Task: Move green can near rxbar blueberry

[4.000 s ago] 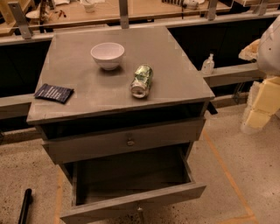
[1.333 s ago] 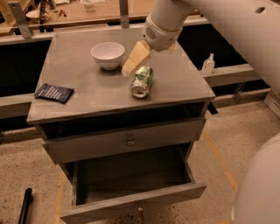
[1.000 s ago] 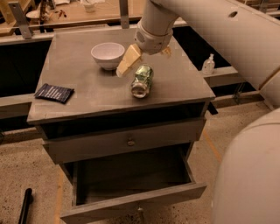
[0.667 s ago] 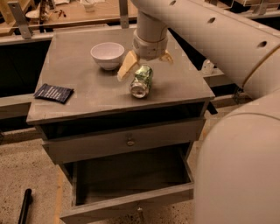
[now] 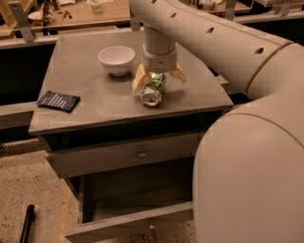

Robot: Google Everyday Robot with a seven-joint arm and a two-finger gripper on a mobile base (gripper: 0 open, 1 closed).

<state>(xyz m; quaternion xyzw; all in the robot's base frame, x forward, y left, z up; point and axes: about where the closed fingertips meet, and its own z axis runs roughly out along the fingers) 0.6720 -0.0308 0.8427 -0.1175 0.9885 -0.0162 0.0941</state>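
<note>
The green can point(image 5: 153, 90) lies on its side near the middle of the grey cabinet top point(image 5: 95, 104), its silver end toward the camera. My gripper point(image 5: 158, 77) hangs straight over the can's far end, open, with one tan finger point(image 5: 140, 78) on the can's left and the other point(image 5: 178, 73) on its right. The rxbar blueberry point(image 5: 58, 100) lies flat near the top's left edge, well left of the can and the gripper.
A white bowl point(image 5: 116, 60) stands just left of the gripper and behind the can. My arm point(image 5: 247, 118) fills the right side of the view. The lower drawer point(image 5: 128, 209) stands pulled open. A wooden bench point(image 5: 80, 14) runs behind.
The arm has swung in from the right and come down over the can. The fingers now straddle its far end. The can, bowl and bar have not moved.
</note>
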